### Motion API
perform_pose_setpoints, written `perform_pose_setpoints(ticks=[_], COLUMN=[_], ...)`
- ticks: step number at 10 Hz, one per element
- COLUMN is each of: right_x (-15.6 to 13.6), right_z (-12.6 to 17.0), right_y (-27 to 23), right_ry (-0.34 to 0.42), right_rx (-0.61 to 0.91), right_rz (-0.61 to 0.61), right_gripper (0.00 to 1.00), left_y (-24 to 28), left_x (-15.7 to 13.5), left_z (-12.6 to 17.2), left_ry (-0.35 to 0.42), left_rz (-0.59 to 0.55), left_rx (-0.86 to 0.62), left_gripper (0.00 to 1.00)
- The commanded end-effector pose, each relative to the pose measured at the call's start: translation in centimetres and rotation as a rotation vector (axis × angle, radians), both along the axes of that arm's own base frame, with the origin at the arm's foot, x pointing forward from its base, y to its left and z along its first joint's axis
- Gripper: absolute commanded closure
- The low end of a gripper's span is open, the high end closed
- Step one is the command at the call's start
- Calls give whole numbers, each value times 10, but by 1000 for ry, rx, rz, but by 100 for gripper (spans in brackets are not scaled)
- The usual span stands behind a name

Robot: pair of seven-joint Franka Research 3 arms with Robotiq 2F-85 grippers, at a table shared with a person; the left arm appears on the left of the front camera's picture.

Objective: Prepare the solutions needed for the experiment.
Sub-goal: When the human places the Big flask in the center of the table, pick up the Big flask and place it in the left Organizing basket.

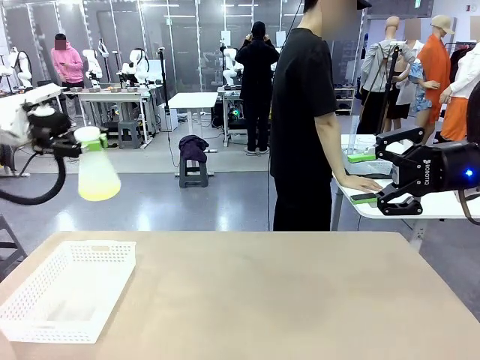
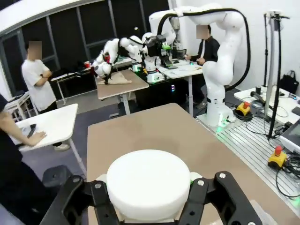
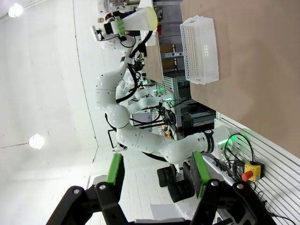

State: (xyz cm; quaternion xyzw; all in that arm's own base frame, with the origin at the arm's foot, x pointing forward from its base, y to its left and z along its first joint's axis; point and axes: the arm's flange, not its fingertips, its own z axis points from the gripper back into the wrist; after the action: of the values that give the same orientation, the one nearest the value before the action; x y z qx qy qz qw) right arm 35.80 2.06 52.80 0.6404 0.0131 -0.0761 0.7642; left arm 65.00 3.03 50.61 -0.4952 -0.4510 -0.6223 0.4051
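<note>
Flask (image 1: 97, 171) neck hidden in left gripper (image 1: 81, 144), liquid seemingly yellow-green.

The right gripper (image 1: 377, 177) is built in black, with "ROBOTIQ" printed in white on its body, a blue light behind the print and green pads on the fingers (image 3: 115, 168). Round screws are seen at the finger joints nearest the camera. The left gripper (image 2: 147, 187) is black too, carried by a white arm with a black cable looped below.
</note>
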Motion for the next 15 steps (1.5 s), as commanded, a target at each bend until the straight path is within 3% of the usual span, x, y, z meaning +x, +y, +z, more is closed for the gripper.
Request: perform_pose_setpoints(ticks=[1,6,7,12,13,15], right_x=[0,0,0,0,0,0], right_z=[2,2,2,2,2,2], right_y=[0,0,0,0,0,0], right_ry=[-9,-9,-9,-9,-9,-9], right_rx=[6,6,6,6,6,6], right_rz=[1,1,1,1,1,1], right_gripper=[28,28,28,28,28,28], left_y=[8,36,38,40,40,35], left_x=[-55,-113,-116,-112,-113,-100], left_z=[-39,-112,-121,-132,-136,-164], left_ry=[18,55,89,103,113,51], left_rz=[30,25,25,37,33,-20], left_rx=[6,-63,-59,-51,-42,-122], left_gripper=[96,96,96,96,80,80])
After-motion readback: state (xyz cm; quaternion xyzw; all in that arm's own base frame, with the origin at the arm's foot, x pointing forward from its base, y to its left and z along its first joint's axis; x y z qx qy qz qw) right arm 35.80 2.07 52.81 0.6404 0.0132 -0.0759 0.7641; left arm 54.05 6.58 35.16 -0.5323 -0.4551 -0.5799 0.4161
